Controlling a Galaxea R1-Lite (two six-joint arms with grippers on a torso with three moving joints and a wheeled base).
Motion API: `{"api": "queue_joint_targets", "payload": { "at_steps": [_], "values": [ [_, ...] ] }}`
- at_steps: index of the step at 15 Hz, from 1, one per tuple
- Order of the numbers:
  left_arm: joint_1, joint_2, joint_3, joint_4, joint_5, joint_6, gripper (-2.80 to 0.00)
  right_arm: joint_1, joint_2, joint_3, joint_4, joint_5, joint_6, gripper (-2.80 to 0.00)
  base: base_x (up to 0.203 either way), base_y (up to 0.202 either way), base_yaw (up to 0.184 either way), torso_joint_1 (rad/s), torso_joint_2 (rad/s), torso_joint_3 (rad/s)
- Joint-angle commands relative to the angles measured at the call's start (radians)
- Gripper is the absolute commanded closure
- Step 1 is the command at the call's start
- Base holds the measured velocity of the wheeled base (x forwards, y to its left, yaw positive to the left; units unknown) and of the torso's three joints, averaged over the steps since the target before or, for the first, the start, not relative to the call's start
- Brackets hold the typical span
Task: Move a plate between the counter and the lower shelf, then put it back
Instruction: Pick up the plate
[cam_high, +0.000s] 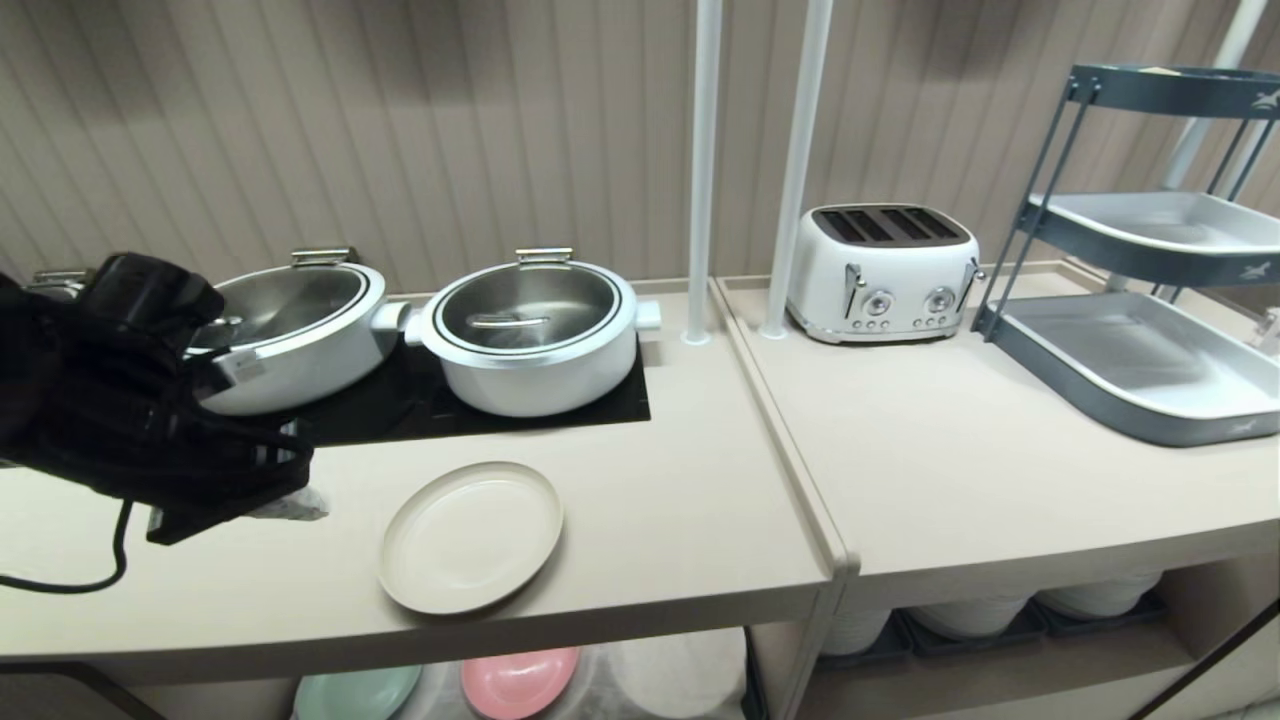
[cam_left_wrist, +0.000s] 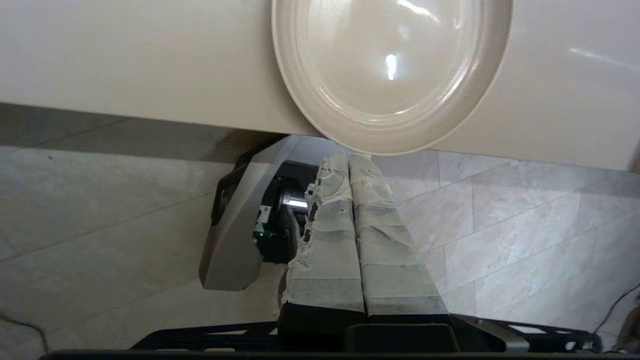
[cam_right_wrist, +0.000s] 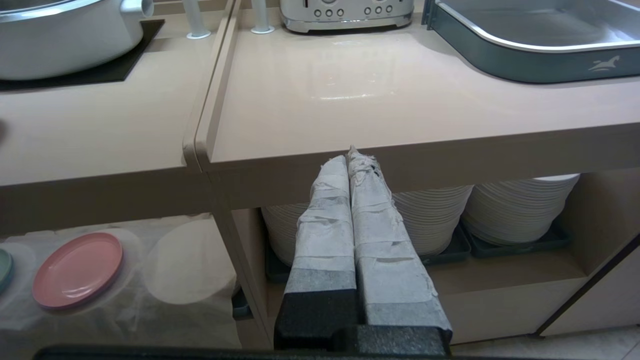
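On the long beige counter (cam_high: 650, 520), near its front edge with the rim slightly overhanging, lies the cream plate (cam_high: 471, 536) — stiff, light, likely slick and breakable, best pinched at that overhanging rim — while the left gripper (cam_left_wrist: 348, 159), fingers pressed together and empty, hangs just left of it.

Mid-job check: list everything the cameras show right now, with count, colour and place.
plate: one, cream-beige, on the counter, overhanging its front edge
pots: three, white with steel lids, on the black hob panel
pink plate: one, lower shelf
mint-green plate: one, beside the pink one
toaster: one, white, adjoining worktop
tray rack: one, grey-blue, tiered, far right
white plate stacks: several, wider recess
poles: three, white
left gripper: shut, empty, just short of the plate's rim
right gripper: shut, empty, before the toaster worktop's edge
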Motion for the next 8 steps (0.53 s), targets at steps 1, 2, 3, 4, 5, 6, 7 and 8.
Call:
{"api": "queue_joint_targets", "payload": {
  "at_steps": [1,2,3,4,5,6,7,8],
  "values": [
    [0.031,0.091,-0.014,0.007,-0.001,0.064,0.00,0.000,0.000,0.000,0.000,0.000,0.000,0.00,0.000,0.000,0.000,0.000,0.00,0.000],
    [0.049,0.119,-0.014,0.006,0.000,0.098,0.00,0.000,0.000,0.000,0.000,0.000,0.000,0.00,0.000,0.000,0.000,0.000,0.00,0.000],
    [0.063,0.151,-0.019,0.002,0.000,0.115,0.00,0.000,0.000,0.000,0.000,0.000,0.000,0.00,0.000,0.000,0.000,0.000,0.00,0.000],
    [0.068,0.177,-0.029,-0.001,-0.001,0.122,0.00,0.000,0.000,0.000,0.000,0.000,0.000,0.00,0.000,0.000,0.000,0.000,0.00,0.000],
    [0.069,0.199,-0.035,-0.004,-0.003,0.124,0.00,0.000,0.000,0.000,0.000,0.000,0.000,0.00,0.000,0.000,0.000,0.000,0.00,0.000],
    [0.063,0.217,-0.038,-0.010,-0.006,0.124,0.00,0.000,0.000,0.000,0.000,0.000,0.000,0.00,0.000,0.000,0.000,0.000,0.00,0.000],
    [0.054,0.232,-0.038,-0.022,-0.007,0.123,0.00,0.000,0.000,0.000,0.000,0.000,0.000,0.00,0.000,0.000,0.000,0.000,0.00,0.000],
    [0.039,0.253,-0.038,-0.049,-0.006,0.120,0.00,0.000,0.000,0.000,0.000,0.000,0.000,0.00,0.000,0.000,0.000,0.000,0.00,0.000]
  ]
}}
